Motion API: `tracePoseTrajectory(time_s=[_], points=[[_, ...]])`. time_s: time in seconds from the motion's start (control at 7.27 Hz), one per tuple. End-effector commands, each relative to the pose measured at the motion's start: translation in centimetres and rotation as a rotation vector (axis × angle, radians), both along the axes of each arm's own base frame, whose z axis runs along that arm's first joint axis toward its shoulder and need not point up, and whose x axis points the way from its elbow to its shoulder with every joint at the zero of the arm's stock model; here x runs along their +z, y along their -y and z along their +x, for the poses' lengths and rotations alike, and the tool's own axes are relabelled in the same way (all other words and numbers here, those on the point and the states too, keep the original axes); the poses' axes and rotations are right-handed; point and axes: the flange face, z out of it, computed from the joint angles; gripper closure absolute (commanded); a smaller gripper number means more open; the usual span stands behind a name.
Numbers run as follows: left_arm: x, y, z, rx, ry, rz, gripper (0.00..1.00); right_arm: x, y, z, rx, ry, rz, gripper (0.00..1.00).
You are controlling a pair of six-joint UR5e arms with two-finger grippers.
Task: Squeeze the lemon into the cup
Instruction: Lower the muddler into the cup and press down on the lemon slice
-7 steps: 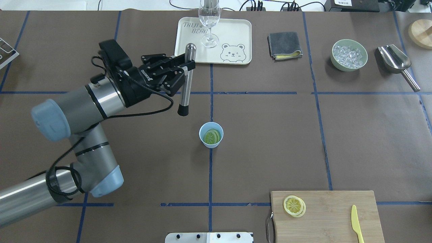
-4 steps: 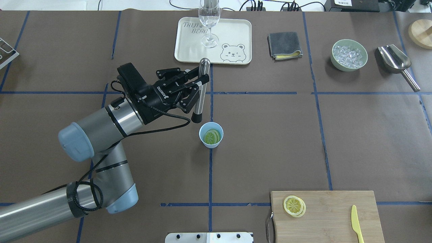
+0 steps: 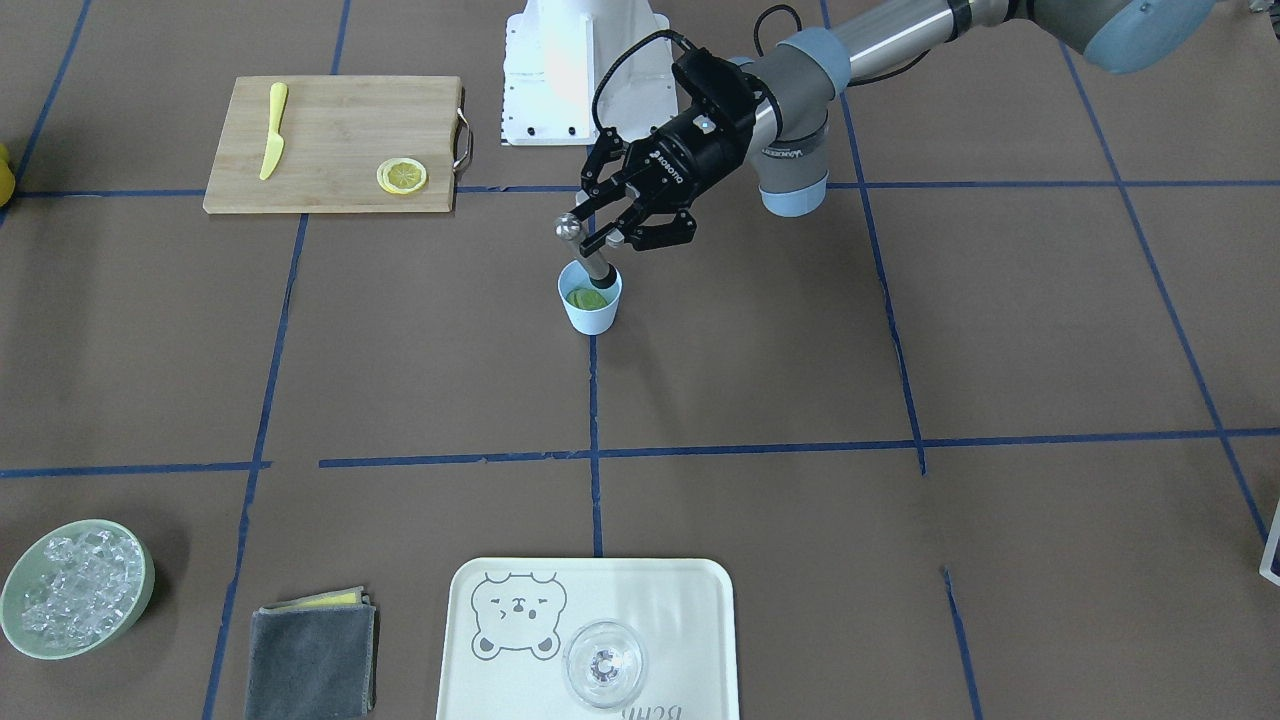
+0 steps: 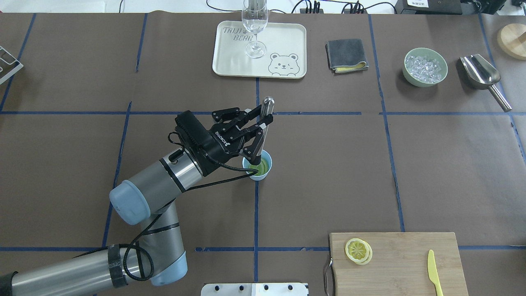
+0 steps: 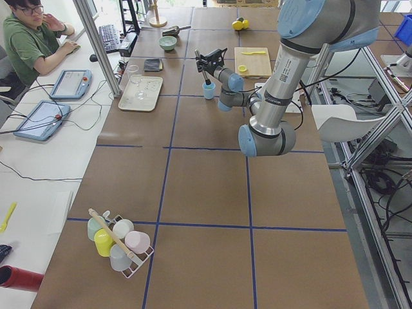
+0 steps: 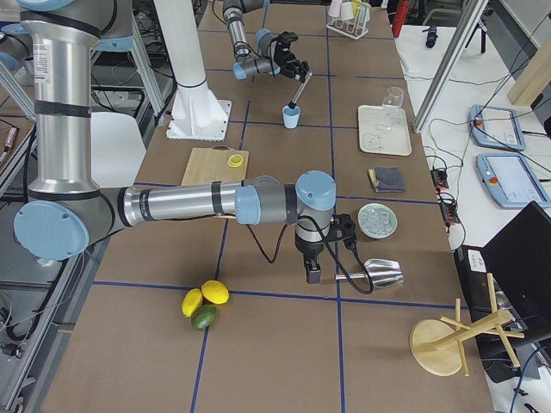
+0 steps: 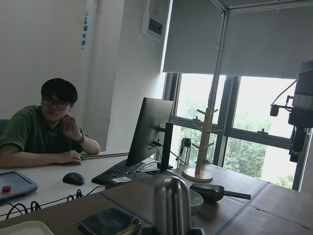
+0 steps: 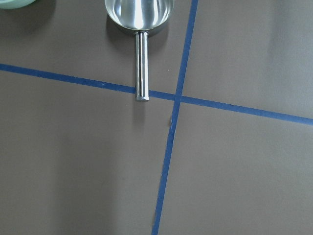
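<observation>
The light-blue cup [image 4: 267, 158] [image 3: 590, 312] stands near the table's middle on a blue tape line. A green-yellow lemon [image 4: 264, 167] [image 3: 584, 298] lies inside it. My left gripper [image 4: 261, 122] [image 3: 603, 236] is shut on a steel muddler [image 4: 267, 104] [image 3: 569, 228] that leans slightly. The muddler's black lower end is at the cup's mouth, above the lemon. The muddler's rounded top [image 7: 171, 200] fills the bottom of the left wrist view. My right gripper [image 6: 312, 274] hangs far off by the scoop, pointing down; I cannot tell whether it is open.
A cream tray [image 4: 287, 45] with a wine glass [image 4: 255, 24] sits at the back. A grey cloth [image 4: 346, 54], a bowl of ice [image 4: 425, 66] and a steel scoop [image 4: 483, 76] [image 8: 141, 63] lie to the right. A cutting board [image 4: 402, 263] holds a lemon slice [image 4: 357, 250] and a knife [image 4: 434, 271].
My left gripper carried the muddler right and toward the robot, then down. Its black tip, earlier above the table left of the cup, is now at the cup's mouth.
</observation>
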Motion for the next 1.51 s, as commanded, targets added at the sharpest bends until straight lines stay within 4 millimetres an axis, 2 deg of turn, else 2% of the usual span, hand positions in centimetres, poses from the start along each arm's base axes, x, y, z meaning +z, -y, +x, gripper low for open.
tracePoseTrajectory(time_s=[0.0,0.41,0.83,0.96,1.1,1.38], points=[[0.4,0.2,1.0,-0.008,0.019,-0.010,1.00,-0.1,0.1,0.1,0.004,0.000,0.000,0.00],[2.2,0.0,3.0,-0.005,0.067,-0.034,1.00,0.1,0.2,0.0,0.004,0.000,-0.005,0.00],[2.7,-2.0,4.9,0.017,0.082,-0.049,1.00,0.1,0.3,0.1,0.007,-0.001,-0.004,0.00],[2.3,-2.0,4.6,0.018,0.072,-0.045,1.00,0.1,0.3,0.0,0.006,-0.001,-0.005,0.00],[0.7,-2.1,3.4,0.018,0.035,-0.032,1.00,0.1,0.3,0.0,0.006,-0.001,-0.005,0.00],[-1.1,0.0,0.2,-0.022,-0.018,-0.013,1.00,0.2,0.4,0.0,0.007,-0.003,-0.005,0.00]])
